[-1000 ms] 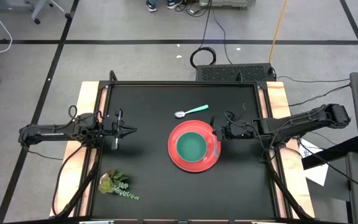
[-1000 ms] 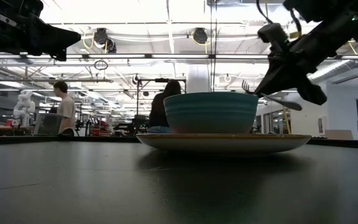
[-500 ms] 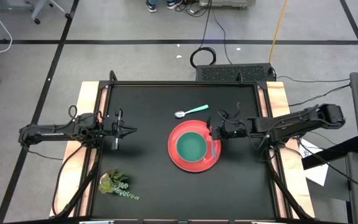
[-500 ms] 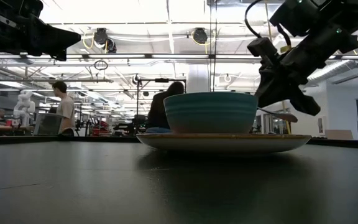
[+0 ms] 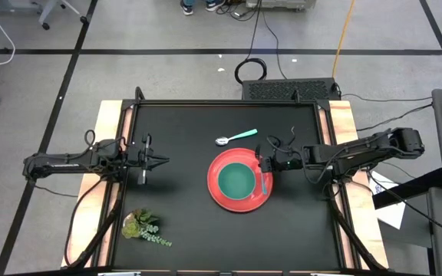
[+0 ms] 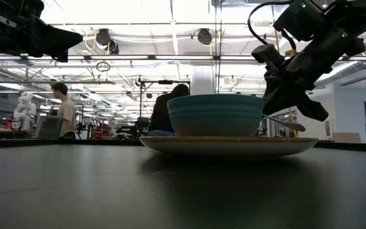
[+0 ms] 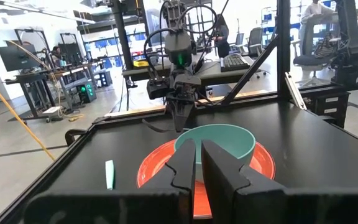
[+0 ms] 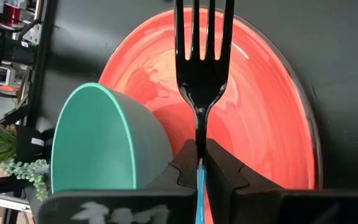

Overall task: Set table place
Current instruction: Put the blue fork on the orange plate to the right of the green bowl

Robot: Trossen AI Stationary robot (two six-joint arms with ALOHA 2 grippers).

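The teal bowl (image 5: 237, 180) sits empty on the red plate (image 5: 219, 196), over whose rim the right gripper (image 5: 263, 164) clamps the fork (image 8: 202, 62).

The red plate (image 5: 239, 182) sits a bit right of the middle of the table (image 5: 183, 130), and the bowl (image 5: 236, 181) stands in the plate's middle, so only a ring of plate shows around it. The right gripper (image 5: 264, 162) hangs over the plate's right rim, holding the fork (image 8: 202, 65) just beside the bowl, so that side is crowded. Just behind the plate lies the spoon (image 5: 235, 137). Left of the plate there is a wide bare stretch of table, up to the left gripper (image 5: 162, 161) near the left edge. The plant (image 5: 144, 227) lies well apart from the plate, by the front left corner. The table in front of the plate is bare.
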